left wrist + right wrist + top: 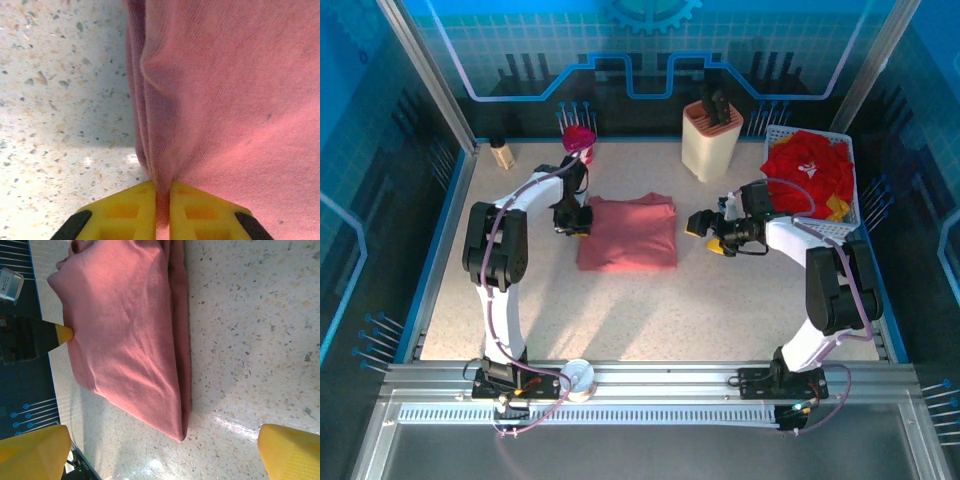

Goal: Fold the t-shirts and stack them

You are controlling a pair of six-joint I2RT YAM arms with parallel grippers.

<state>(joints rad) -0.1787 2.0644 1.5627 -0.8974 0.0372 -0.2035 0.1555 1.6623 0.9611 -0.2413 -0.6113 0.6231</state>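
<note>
A: One edge, the left, of the folded salmon-pink t-shirt (630,235), laid mid-table (650,310), is clamped by the left gripper (161,187). How is it best handled?

B: All layers should be caught, then lifted slowly. The right gripper (703,225) is spread wide, empty, just beside the shirt's right edge.

Elbows out, the left arm (498,245) and right arm (835,280) reach inward.
The left fingers (135,212) pinch shut on the pink t-shirt (225,100); the right fingers (290,452) stand spread wide, holding nothing.

A folded salmon-pink t-shirt (628,232) lies flat at centre; crumpled red t-shirts (808,168) sit heaped far right.
</note>
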